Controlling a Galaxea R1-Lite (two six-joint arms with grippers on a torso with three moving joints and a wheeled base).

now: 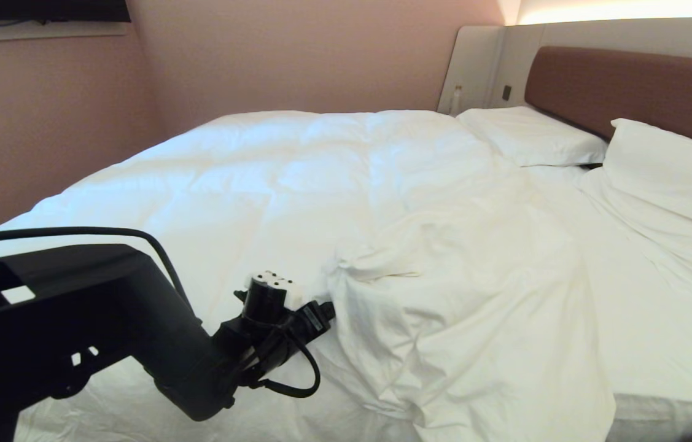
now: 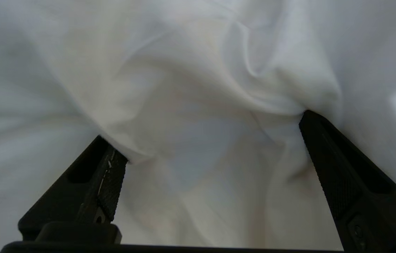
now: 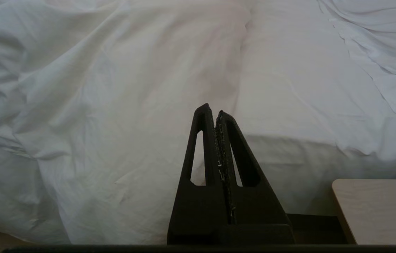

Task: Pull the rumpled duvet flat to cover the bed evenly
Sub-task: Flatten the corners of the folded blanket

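The puffy white duvet [image 1: 296,184] lies over the left and far part of the bed [image 1: 640,86]. Its near right part is bunched into a rumpled fold [image 1: 444,294] that hangs over the front edge. My left arm [image 1: 272,319] reaches in from the lower left to that fold. My left gripper [image 2: 208,128] is open wide, its fingers [image 2: 338,168] pushed into the cloth, with a bulge of duvet [image 2: 198,105] between them. My right gripper [image 3: 213,109] is shut and empty, hanging in front of the bed's near side, outside the head view.
Bare mattress sheet [image 1: 628,319] shows on the right of the bed. Two white pillows [image 1: 530,135] [image 1: 677,166] lie at the brown headboard. A pink wall [image 1: 45,123] runs close along the far left. A pale wooden surface [image 3: 377,207] sits near the right gripper.
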